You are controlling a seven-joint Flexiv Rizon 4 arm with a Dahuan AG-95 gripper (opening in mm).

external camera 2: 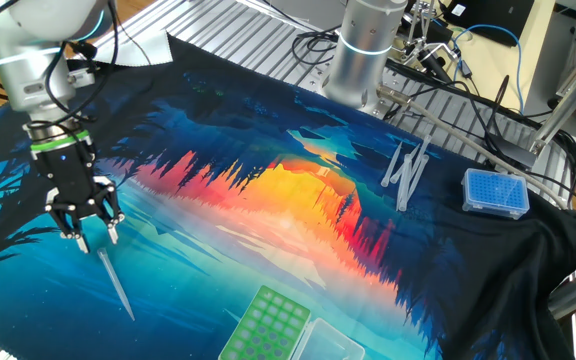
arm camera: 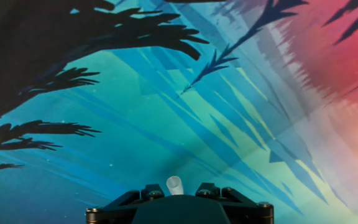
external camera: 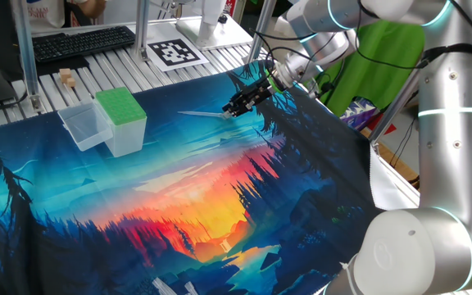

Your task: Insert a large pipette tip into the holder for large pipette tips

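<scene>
My gripper (external camera: 234, 109) hangs above the far right part of the picture mat, open over the large pipette tip (external camera: 203, 114). The tip lies on the mat, pointing left from the jaws. In the other fixed view the gripper (external camera 2: 90, 238) is at the left and the tip (external camera 2: 116, 285) points down and away from it. In the hand view only the tip's open wide end (arm camera: 174, 185) shows between the black jaws (arm camera: 176, 194). The holder for large pipette tips (external camera: 121, 108), with its green perforated top, stands to the left; it also shows at the bottom edge (external camera 2: 268, 325).
The holder's clear plastic lid hangs open at its left side. Several loose tips (external camera 2: 406, 170) lie near a blue tip box (external camera 2: 495, 192) at the mat's other end. A keyboard (external camera: 80, 43), a marker tag (external camera: 174, 52) and wooden blocks (external camera: 66, 78) lie beyond the mat.
</scene>
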